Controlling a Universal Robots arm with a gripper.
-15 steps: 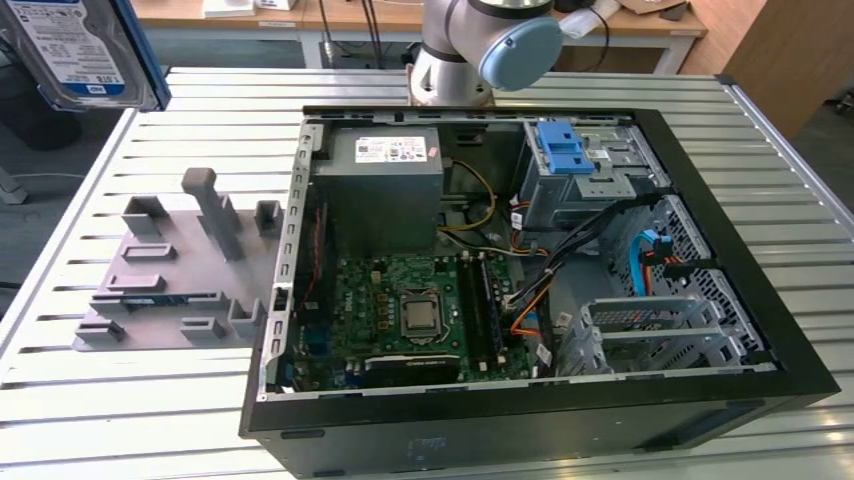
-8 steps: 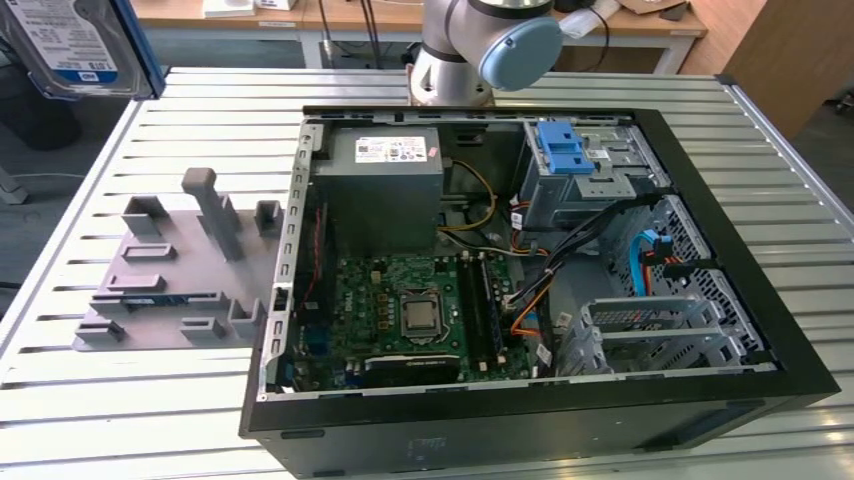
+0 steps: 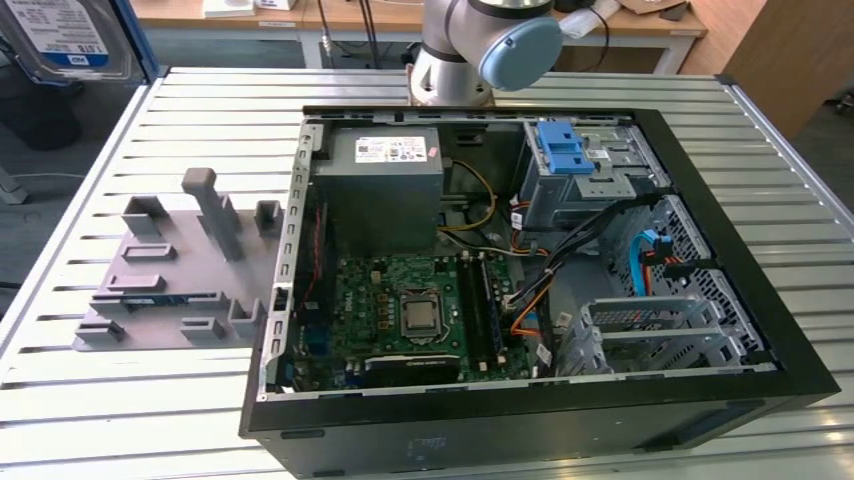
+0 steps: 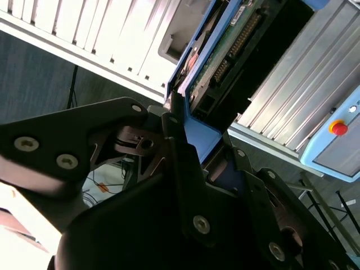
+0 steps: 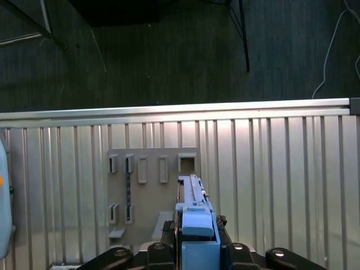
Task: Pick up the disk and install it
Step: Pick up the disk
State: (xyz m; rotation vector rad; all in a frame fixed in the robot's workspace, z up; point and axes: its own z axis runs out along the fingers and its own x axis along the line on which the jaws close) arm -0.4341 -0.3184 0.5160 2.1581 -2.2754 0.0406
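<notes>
- Above the grey holder plate (image 5: 140, 197), the gripper (image 4: 202, 140) is squeezing the disk (image 4: 225, 45) by its blue rails, holding it edge-on and clear of the plate's slots.
- Beside that plate, the computer case (image 3: 534, 425) is lying open, exposing its bays.

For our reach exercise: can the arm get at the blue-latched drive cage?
Probably yes: the case lies open with nothing over the drive cage, though the end effector grips the disk.

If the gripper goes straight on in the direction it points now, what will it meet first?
Probably the grey slotted holder plate on the ribbed metal table: the gripper, shut on the silver blue-railed disk, points at it, though depth is unclear.
</notes>
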